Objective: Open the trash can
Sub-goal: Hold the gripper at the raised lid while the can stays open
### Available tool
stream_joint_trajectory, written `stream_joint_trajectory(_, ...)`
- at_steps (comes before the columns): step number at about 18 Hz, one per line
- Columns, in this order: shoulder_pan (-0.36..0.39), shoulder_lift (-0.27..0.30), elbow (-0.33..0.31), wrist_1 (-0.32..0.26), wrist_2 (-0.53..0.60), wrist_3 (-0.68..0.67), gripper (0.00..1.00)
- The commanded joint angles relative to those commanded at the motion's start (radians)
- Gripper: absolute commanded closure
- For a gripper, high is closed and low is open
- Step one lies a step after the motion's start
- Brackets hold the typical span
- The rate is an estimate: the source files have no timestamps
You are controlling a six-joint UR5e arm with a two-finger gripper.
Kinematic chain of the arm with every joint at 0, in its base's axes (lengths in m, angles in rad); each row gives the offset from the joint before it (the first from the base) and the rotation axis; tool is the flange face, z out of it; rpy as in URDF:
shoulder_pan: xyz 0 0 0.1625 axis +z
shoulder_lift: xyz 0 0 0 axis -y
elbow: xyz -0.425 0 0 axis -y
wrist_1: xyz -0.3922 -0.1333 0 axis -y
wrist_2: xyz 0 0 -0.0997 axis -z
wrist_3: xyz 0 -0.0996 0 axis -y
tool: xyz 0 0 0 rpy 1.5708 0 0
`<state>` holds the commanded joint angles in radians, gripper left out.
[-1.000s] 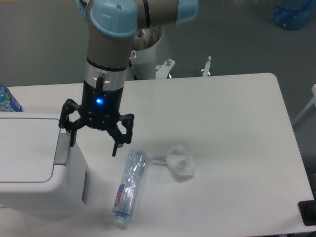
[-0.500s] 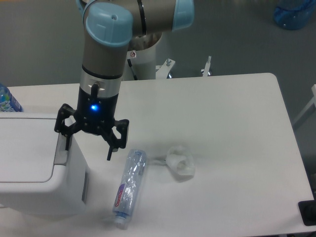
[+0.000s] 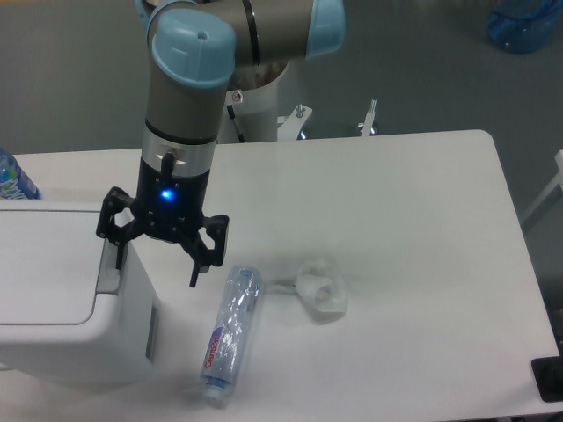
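The trash can [image 3: 53,290] is a large white boxy bin at the left edge of the table, its flat lid down. A grey push-strip [image 3: 107,274] runs along the lid's right edge. My gripper [image 3: 156,272] hangs open over the bin's right side, pointing down. One black finger [image 3: 117,249] sits right at the top of the grey strip; the other finger [image 3: 201,265] hangs off the bin above the table. Nothing is held between them.
A crushed clear plastic bottle [image 3: 230,334] lies on the table just right of the bin. A crumpled white wrapper [image 3: 321,290] lies further right. A blue bottle [image 3: 10,176] stands behind the bin at the far left.
Over the last second the gripper shifted left and slightly down, bringing its left finger onto the grey strip. It has held still for the last half second.
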<state>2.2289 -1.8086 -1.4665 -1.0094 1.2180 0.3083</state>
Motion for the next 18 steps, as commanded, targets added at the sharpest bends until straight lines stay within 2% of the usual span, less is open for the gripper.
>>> stream_joint_trajectory(14, 0.0, -0.008, 0.003, 0.0, 0.0, 0.002, 0.0)
stream_joint_trajectory(18, 0.0, -0.006, 0.029, 0.002, 0.002, 0.011, 0.0)
